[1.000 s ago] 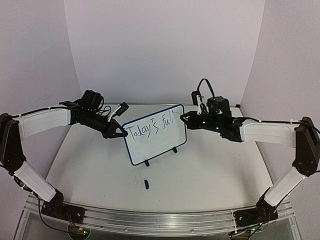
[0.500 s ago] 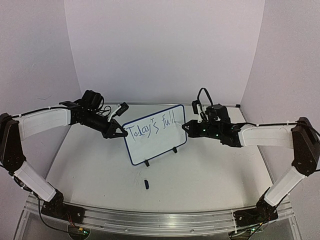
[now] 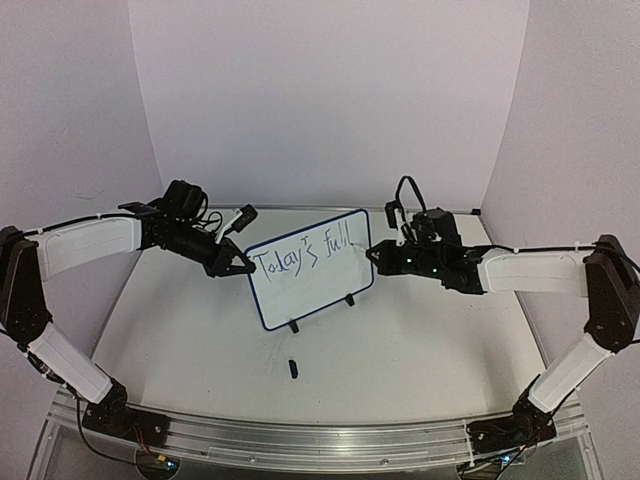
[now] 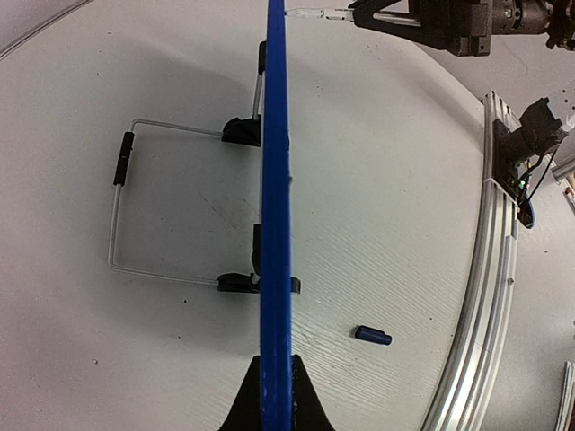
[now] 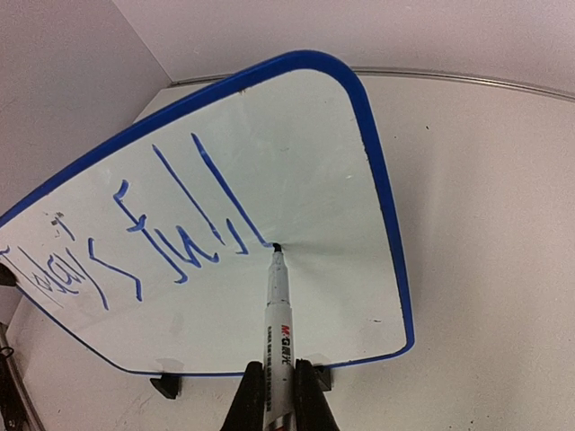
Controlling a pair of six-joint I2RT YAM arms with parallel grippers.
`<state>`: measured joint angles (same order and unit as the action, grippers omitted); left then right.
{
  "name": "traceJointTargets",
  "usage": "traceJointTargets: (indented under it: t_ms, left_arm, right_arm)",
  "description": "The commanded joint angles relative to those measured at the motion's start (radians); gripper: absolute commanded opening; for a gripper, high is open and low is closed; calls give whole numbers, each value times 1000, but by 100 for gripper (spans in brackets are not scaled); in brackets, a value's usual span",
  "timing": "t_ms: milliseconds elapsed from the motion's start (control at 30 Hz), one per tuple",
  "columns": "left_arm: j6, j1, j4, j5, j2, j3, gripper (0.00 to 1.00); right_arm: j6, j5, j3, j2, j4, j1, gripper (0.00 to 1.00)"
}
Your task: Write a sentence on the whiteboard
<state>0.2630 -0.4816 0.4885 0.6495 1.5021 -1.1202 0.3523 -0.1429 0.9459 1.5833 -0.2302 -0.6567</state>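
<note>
- Top external view, starting at your left: the left gripper (image 3: 243, 264) meets the left edge of the board (image 3: 310, 290), level with the writing.
- From the left wrist you see its fingers (image 4: 305, 409) pinched narrowly on the blue rim, with the board edge-on between them.
- Your board stands upright on two black clip feet (image 3: 293, 326) at mid-worktop, somewhat nearer the far edge. It faces the near edge and its right end is turned a little away.
- Behind it, the wire stand (image 4: 121, 206) lies flat on the worktop (image 3: 420, 350).
- The sentence (image 3: 300, 255) reads "Today's full" in one line that climbs to the right across the upper half of the board. The lower half is blank.
- A small dark cap (image 3: 293, 368) lies on the worktop in front of the board, toward the near edge and apart from the feet.
- The marker (image 5: 278, 305) has its tip touching the board at the foot of the last "l", near the board's right edge.
- Your right gripper (image 3: 378, 252) is closed tightly on the marker's barrel, which points straight out between the fingers.
</note>
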Motion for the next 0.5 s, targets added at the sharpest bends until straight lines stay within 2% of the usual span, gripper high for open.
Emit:
traceJointTargets:
  t_ms: [0,233,467]
  left_arm:
    - [16,-18,47,-46,22,-13,0]
    - [11,-21,47,-48,22,-13,0]
    - [7,-26,47,-53,18,-15,0]
  right_arm:
    - [-5,12,12,-82,18,2,0]
    - [-17,1,-52,-290,115,2,0]
    - [-12,-26,-78,-361,142,-1,0]
